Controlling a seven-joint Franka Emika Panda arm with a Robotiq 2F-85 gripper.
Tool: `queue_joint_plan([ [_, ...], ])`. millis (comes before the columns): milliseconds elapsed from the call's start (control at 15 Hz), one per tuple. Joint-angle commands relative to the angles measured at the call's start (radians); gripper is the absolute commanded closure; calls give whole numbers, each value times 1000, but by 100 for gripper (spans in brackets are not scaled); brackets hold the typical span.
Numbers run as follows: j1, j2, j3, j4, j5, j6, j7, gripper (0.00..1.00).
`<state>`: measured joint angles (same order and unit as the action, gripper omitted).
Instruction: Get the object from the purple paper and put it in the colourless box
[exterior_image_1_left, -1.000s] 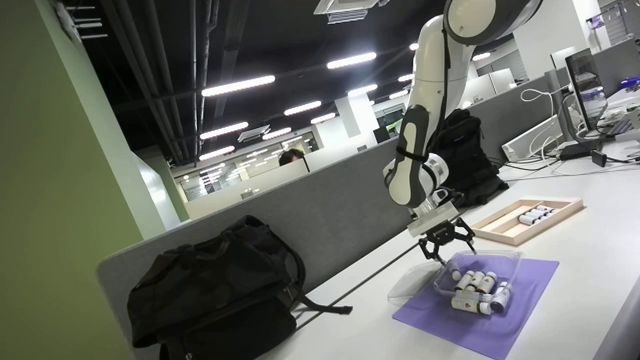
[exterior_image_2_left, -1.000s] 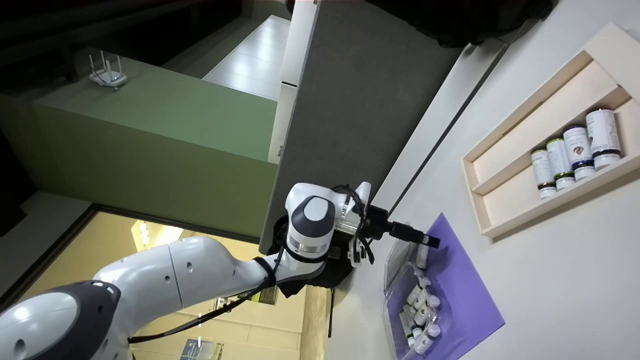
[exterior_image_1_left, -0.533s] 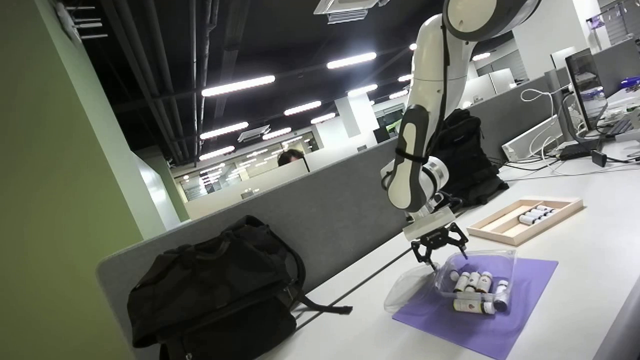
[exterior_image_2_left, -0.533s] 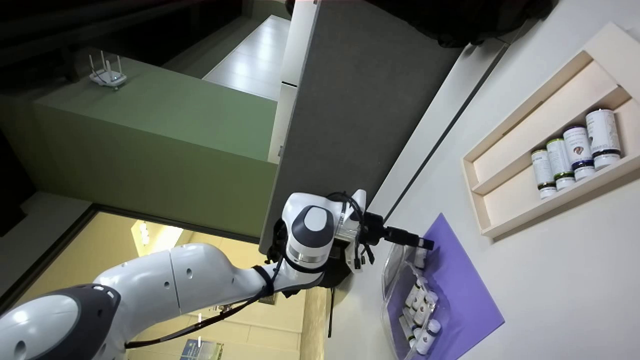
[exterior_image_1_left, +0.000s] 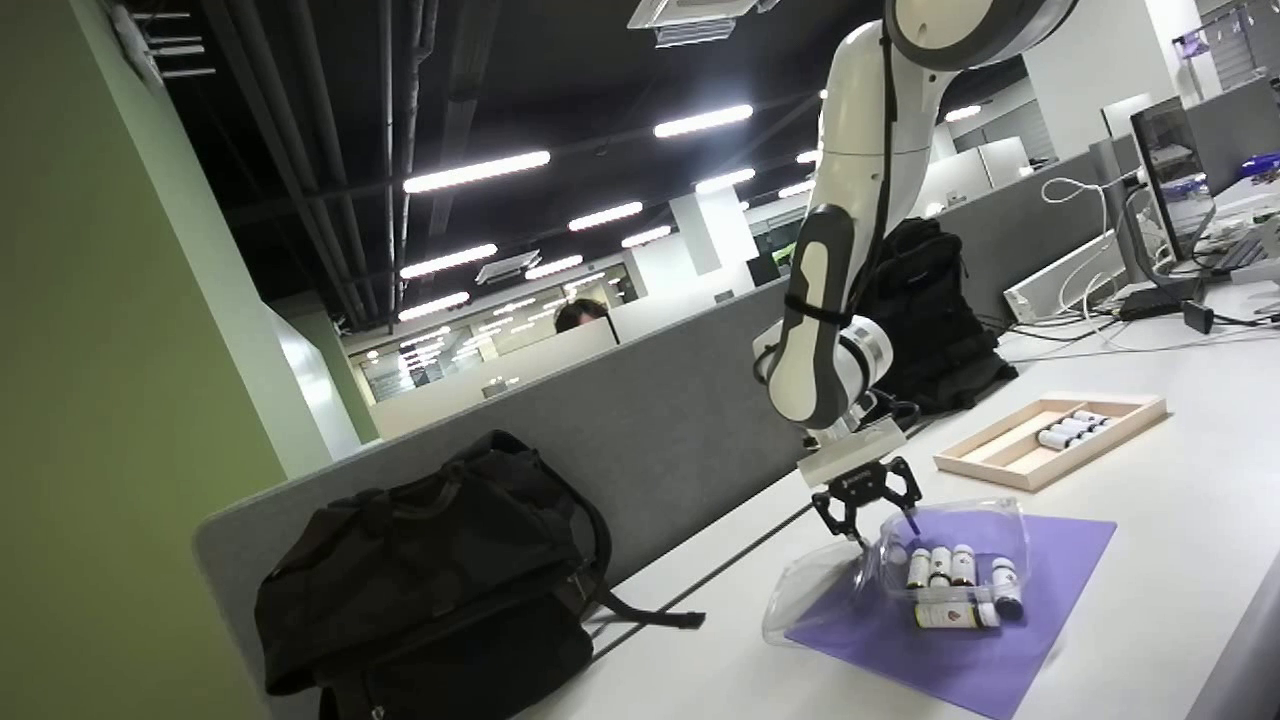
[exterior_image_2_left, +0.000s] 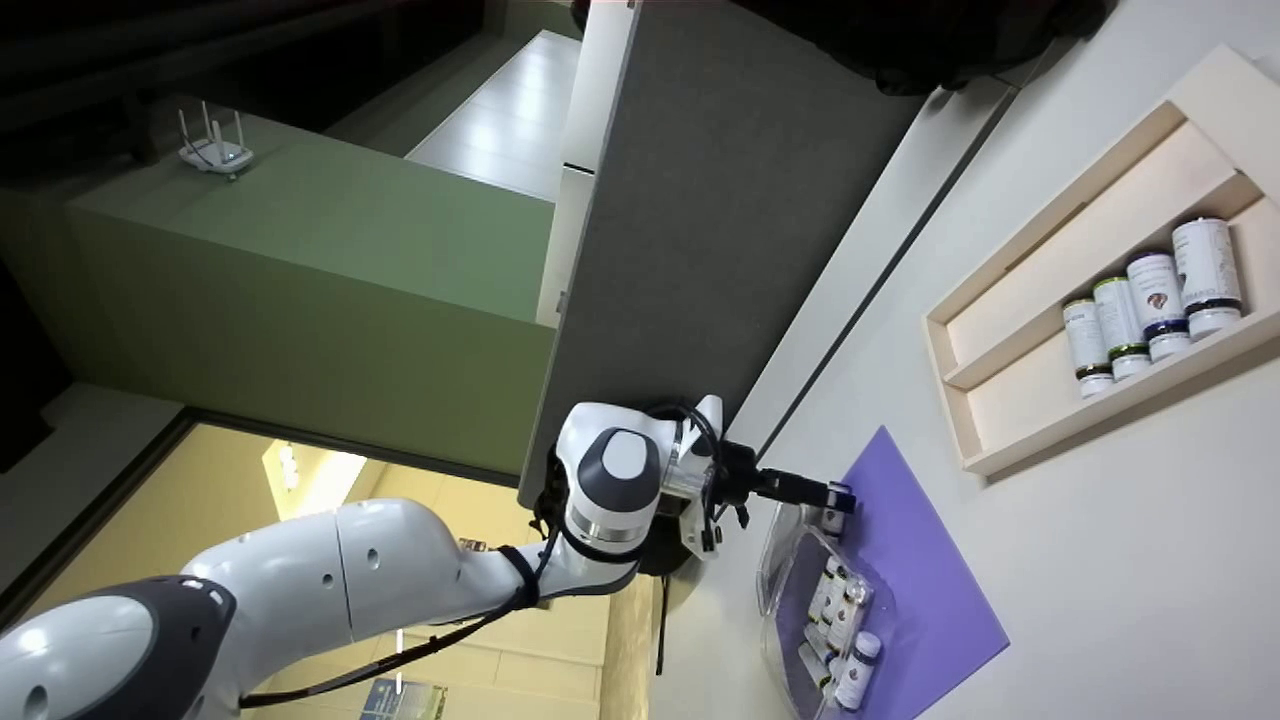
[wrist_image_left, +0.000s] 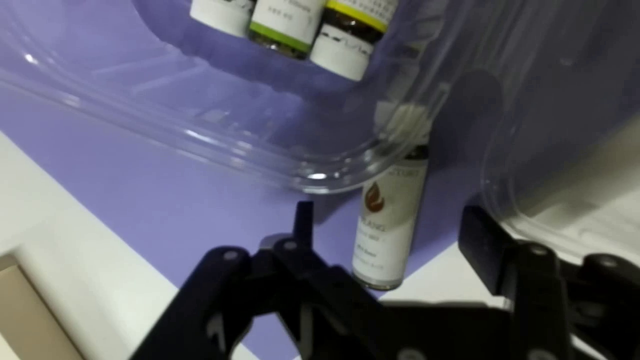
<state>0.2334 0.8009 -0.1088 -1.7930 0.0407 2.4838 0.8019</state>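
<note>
White desk (exterior_image_1_left: 1190, 480) is partly covered by the purple paper (exterior_image_1_left: 960, 665), where the bottle (wrist_image_left: 386, 227) lies, its cap beneath the rim of the colourless box (wrist_image_left: 317, 176). The grasp is judged in hand: the gripper (exterior_image_1_left: 889, 538) is spread, a finger each side in the wrist view; lowering and closing seem called for, with room pinched between rim and lid (exterior_image_1_left: 812, 592).

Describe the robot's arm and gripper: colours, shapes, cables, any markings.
The arm is white and rounded, with dark-grey joint covers bearing pale oval insets. A black cable runs along it, and a black strap wraps round it. An off-white rectangular block is mounted by the black gripper, which has angular linkages and two fingers. I can read no markings.
</note>
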Motion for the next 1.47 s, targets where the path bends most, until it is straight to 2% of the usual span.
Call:
queue_joint_plan([
  [0,-9,-41,3,-46,5,16,-15,50],
  [200,-15,-54,-4,-50,4,6,-21,69],
  [400,-23,-110,-32,-46,-12,-91,-22,87],
  [600,-29,-195,-63,-55,-40,-176,-16,88],
  [867,-53,-291,-29,-75,-43,-291,-60,88],
  [1200,-45,-302,45,-103,-22,-362,-93,88],
  [1400,-38,-267,75,-117,-23,-346,-103,88],
])
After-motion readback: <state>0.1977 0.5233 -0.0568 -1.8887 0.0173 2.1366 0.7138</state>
